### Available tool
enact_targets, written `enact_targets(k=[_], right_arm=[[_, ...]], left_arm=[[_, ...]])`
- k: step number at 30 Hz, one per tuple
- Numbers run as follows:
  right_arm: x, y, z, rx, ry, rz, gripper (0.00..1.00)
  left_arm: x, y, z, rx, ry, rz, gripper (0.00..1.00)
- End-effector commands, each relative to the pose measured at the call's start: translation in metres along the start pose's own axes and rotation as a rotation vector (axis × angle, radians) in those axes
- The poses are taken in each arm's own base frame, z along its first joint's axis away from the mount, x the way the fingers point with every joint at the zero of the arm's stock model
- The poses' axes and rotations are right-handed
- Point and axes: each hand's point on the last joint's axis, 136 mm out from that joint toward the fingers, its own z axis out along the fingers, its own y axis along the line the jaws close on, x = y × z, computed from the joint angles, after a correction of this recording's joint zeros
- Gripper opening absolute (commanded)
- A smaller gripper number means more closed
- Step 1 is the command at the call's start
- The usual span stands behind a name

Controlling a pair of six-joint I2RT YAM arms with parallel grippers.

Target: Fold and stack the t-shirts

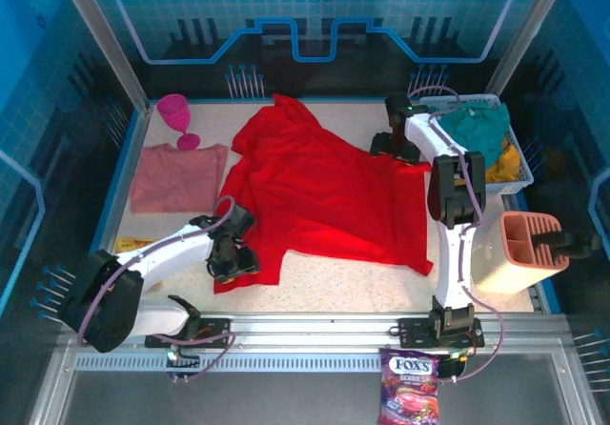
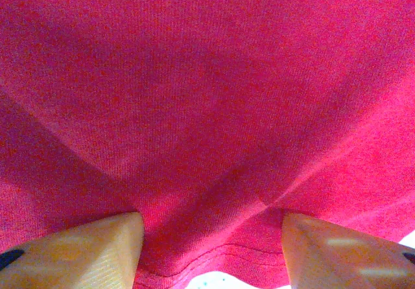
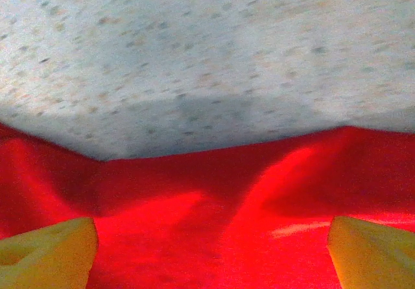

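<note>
- Jaws on the left gripper (image 2: 211,231) are part shut, straddling the near hem (image 2: 175,267) of the red t-shirt (image 1: 324,192); cloth is gathered between them, so it should be staying low until both fingertips (image 2: 107,243) are gripping the cloth firmly before lifting
- Jaws on the right gripper (image 3: 211,240) are gaping wide over the shirt's far right edge, with bare table lying just beyond; it is wanting a bite a little inside that edge, since a grip on the very rim is likely to slip
- Across the middle of the table the red t-shirt is sprawling crumpled, one part running up toward the far edge and its near left corner lying under the left gripper; judging from that, the step in hand is taking two opposite edges to spread or fold it
- Both arms should be lifting and travelling together, holding the cloth taut between them, or creases are going to be folded in
- Near the left edge the pink t-shirt (image 1: 176,177) is lying flat just beside the red one, and the goblet (image 1: 176,120) standing at the far left corner is risking a knock from any sweep that way
</note>
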Motion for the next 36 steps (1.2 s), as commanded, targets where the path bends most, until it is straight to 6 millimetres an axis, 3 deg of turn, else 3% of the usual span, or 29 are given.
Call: enact_targets(k=[1,5,7,15,17,21,24,25,29,31,36], right_arm=[[-0.01,-0.038,-0.01,0.098,0.007,0.003,0.9],[-0.018,-0.026,0.002,0.046,0.026,-0.027,0.82],[-0.015,-0.02,0.021,0.026,0.063,-0.045,0.81],[-0.002,-0.004,0.04,-0.064,0.125,-0.065,0.74],[0.001,-0.003,0.043,-0.066,0.135,-0.064,0.67],[-0.003,-0.001,0.041,-0.077,0.114,-0.063,0.37],[-0.01,0.0,0.029,-0.072,0.071,-0.069,0.04],[-0.013,0.0,0.022,-0.064,0.045,-0.073,0.0],[-0.014,0.002,-0.015,-0.019,-0.066,-0.083,0.0],[-0.004,0.005,-0.032,-0.018,-0.108,-0.08,0.0],[0.05,0.015,-0.05,0.052,-0.153,-0.137,0.0]], left_arm=[[0.015,0.003,-0.003,-0.006,0.059,-0.006,0.59],[0.013,0.001,-0.003,-0.003,0.052,0.002,0.59],[0.013,0.001,-0.002,-0.001,0.056,0.002,0.59],[0.012,0.001,-0.005,0.003,0.04,0.001,0.59],[0.011,0.0,-0.007,0.004,0.039,0.003,0.58],[0.008,-0.002,-0.01,0.008,0.023,0.012,0.58],[0.003,-0.006,-0.014,0.012,0.002,0.021,0.58],[0.002,-0.007,-0.016,0.014,-0.004,0.022,0.58],[-0.003,-0.012,-0.021,0.029,-0.023,0.031,0.58],[-0.005,-0.013,-0.022,0.027,-0.029,0.039,0.57],[-0.008,-0.015,-0.021,0.022,-0.035,0.053,0.57]])
